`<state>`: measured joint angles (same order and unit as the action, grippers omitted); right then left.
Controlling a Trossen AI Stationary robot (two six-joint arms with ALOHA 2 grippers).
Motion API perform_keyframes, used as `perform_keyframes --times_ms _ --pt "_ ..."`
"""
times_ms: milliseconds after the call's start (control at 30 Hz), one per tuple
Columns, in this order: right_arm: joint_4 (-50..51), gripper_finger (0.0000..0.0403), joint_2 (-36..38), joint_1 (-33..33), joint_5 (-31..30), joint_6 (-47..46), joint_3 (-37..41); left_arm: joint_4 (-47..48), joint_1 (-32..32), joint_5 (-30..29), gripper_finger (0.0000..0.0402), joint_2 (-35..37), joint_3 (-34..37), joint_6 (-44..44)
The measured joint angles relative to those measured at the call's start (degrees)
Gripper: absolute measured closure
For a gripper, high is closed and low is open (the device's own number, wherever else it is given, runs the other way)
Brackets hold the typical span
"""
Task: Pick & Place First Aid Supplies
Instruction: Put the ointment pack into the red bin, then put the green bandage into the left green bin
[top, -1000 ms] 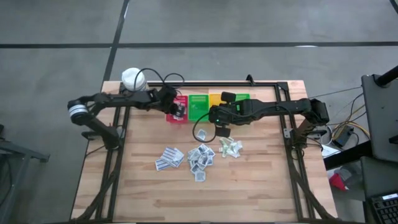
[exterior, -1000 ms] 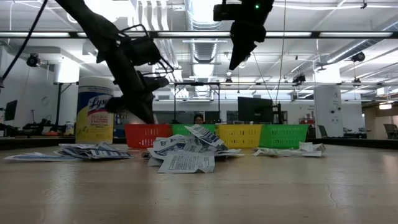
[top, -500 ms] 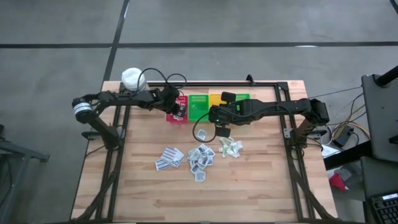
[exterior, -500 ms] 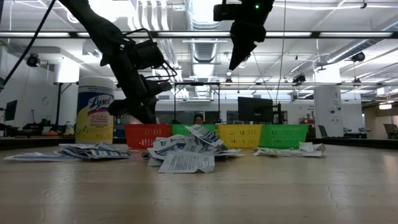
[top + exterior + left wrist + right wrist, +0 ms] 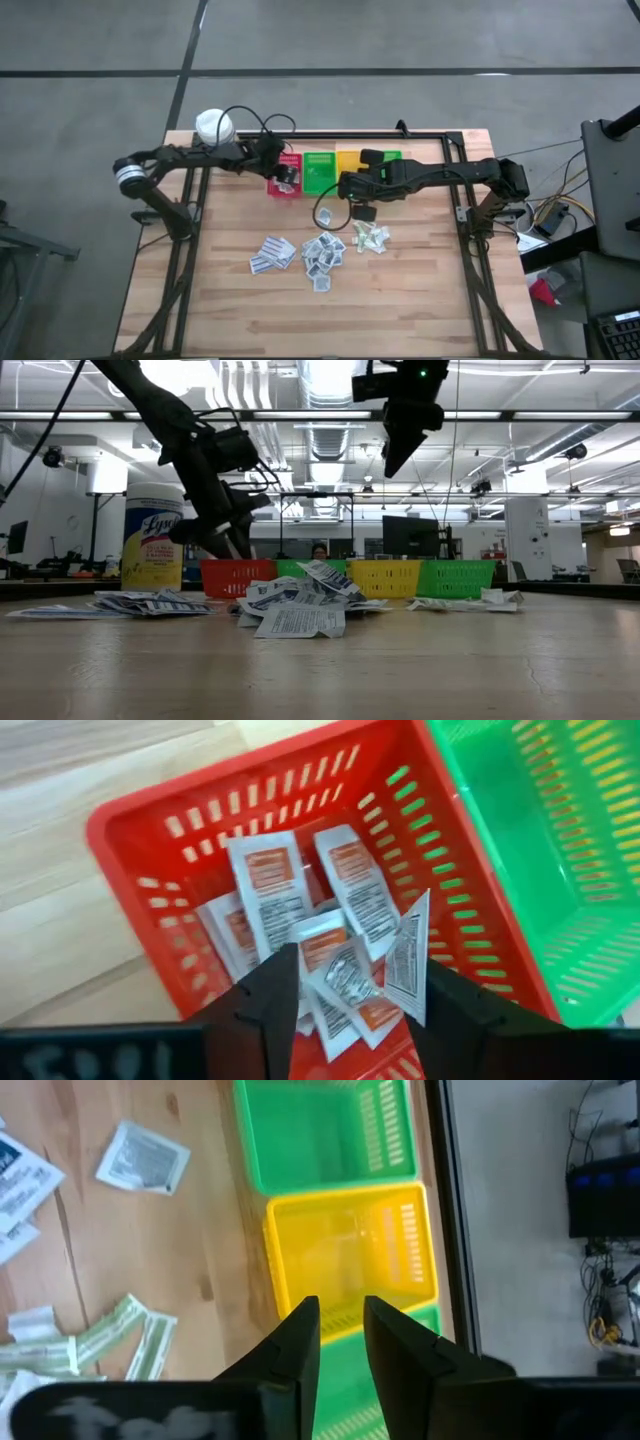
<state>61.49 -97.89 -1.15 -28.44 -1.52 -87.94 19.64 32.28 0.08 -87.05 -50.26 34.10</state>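
Over the last second we see the left gripper [image 5: 345, 1005] go from closed to spread: in its wrist view the two dark fingers stand apart over the red bin [image 5: 130, 810], with nothing between them, and a white packet [image 5: 408, 960] stands on edge among the red-printed packets lying in the bin, so we judge it was just let go. In the high view this gripper [image 5: 283, 176] sits at the upper left of the bin row, over the red bin [image 5: 284, 187], about where it was a second ago. That reads as one more supply delivered. The right gripper [image 5: 362, 210] has moved only slightly; it hangs near the centre of the frame, just below the yellow bin [image 5: 346, 157] in the picture. In its wrist view the fingers [image 5: 296, 1342] are close together with a narrow gap, and we see nothing between them, though we cannot be sure. Most of the work remains: the loose packets [image 5: 322, 252] lie in a cluster at lower centre of the high view, with a second heap [image 5: 272, 254] to its left and green-printed ones [image 5: 372, 237] to its right. The left arm likely needs to lift clear and return to that pile.
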Motion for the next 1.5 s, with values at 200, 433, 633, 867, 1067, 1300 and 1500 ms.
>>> perform_keyframes --times_ms 200,433,633,867,1067,1300,1500 --pt "1.7 0.0332 0.0 0.0 0.0 -1.4 0.0 0.8 0.2 0.9 0.0234 0.3 0.0 -3.0" --pt "1.7 0.0323 0.0 0.0 0.0 -1.2 0.0 0.7 -0.1 1.0 0.0234 0.3 -1.0 -4.8" --pt "1.6 0.0318 0.0 0.0 0.1 -1.1 0.0 0.5 -1.7 0.9 0.0234 0.3 -4.1 -22.1" --pt "1.6 0.0329 0.0 0.0 0.1 -1.1 0.0 10.3 -1.7 -4.3 0.0234 0.3 -5.6 -33.6" --pt "1.4 0.0331 0.0 0.0 0.1 -1.1 0.0 13.1 -1.9 -4.1 0.0234 0.3 -5.6 -37.9" --pt "1.3 0.0323 0.0 0.0 0.1 -1.1 0.0 13.4 -2.1 1.8 0.0234 0.3 -6.0 -44.9" --pt "1.2 0.0325 0.0 0.0 0.1 -1.1 0.0 13.8 -2.4 3.9 0.0234 0.3 -6.1 -46.7"
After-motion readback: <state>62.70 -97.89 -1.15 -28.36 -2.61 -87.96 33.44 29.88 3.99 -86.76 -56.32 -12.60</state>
